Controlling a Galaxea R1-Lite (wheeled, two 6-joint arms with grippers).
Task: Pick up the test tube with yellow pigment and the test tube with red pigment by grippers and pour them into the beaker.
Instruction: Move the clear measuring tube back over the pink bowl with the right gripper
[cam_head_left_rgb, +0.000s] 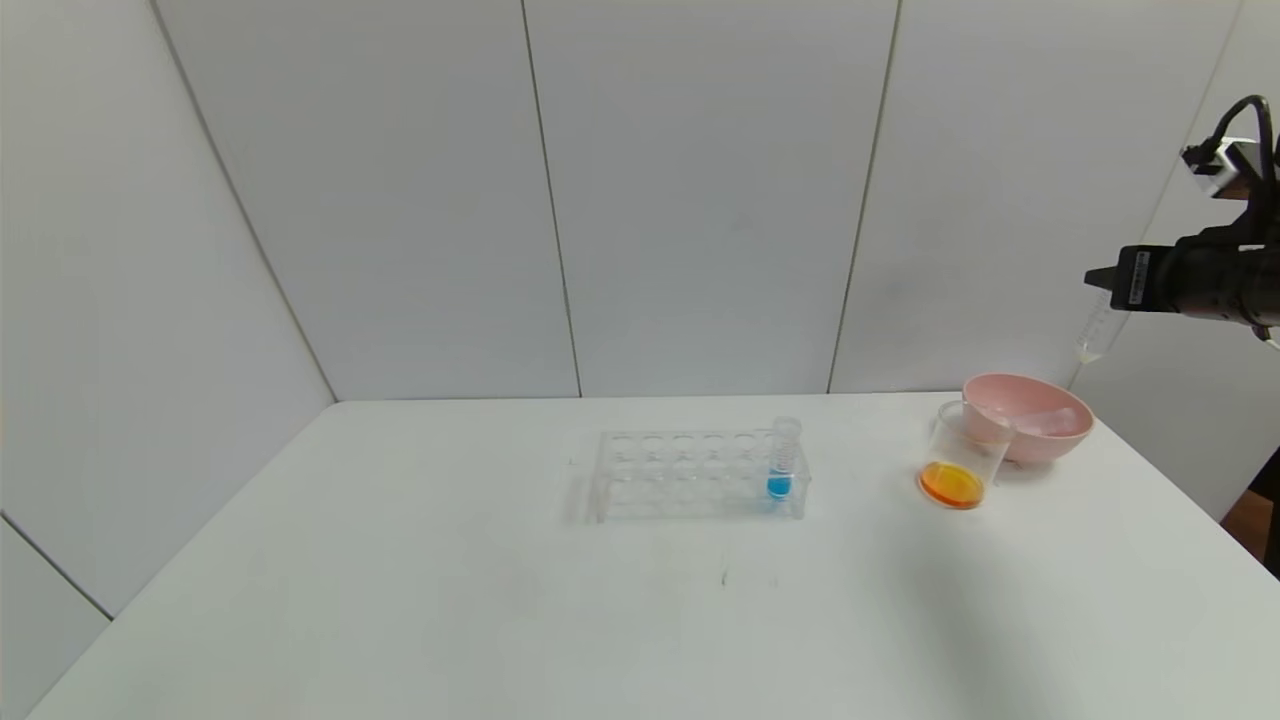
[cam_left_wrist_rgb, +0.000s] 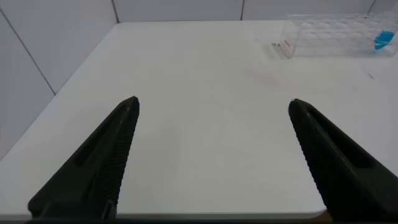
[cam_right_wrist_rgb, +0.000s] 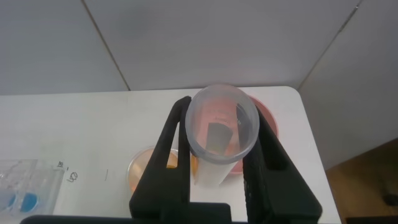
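Beaker (cam_head_left_rgb: 962, 466) already holds orange liquid, so the right gripper (cam_right_wrist_rgb: 217, 146) clamps an empty tube (cam_right_wrist_rgb: 222, 134) above the pink bowl (cam_head_left_rgb: 1040, 428), probably to drop it there, while the left gripper (cam_left_wrist_rgb: 211, 118) idles wide.

Left gripper (cam_left_wrist_rgb: 211, 109) fingers (cam_left_wrist_rgb: 93, 168) spread wide above bare white table (cam_left_wrist_rgb: 199, 81). Clear rack (cam_left_wrist_rgb: 336, 36) at far side, blue liquid (cam_left_wrist_rgb: 384, 41) at its end.

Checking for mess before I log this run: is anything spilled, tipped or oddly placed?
No spill shows. An empty test tube hangs in the right end effector above the pink bowl; the beaker stands upright holding orange liquid.
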